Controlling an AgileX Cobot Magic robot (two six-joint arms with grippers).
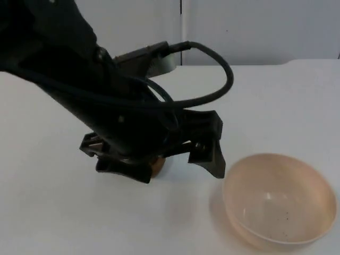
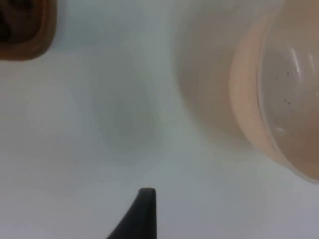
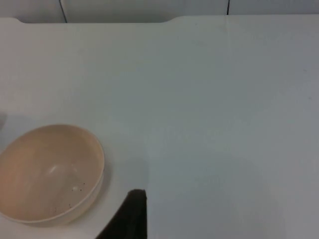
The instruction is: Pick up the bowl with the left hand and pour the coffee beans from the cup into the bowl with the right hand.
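- The left gripper (image 1: 159, 159) is seen at centre frame in the top view, low over the table (image 1: 53, 212); its jaws are spread and released.
- The cup (image 1: 158, 166), brown, stands below them, largely hidden.
- The bowl (image 1: 279, 199), pale peach, rests on the table at lower right, just beside the gripper.
- The right gripper's (image 3: 130, 216) jaw state cannot be told.

Pale peach bowl (image 1: 279, 202) upright, near brown cup (image 1: 158, 166).
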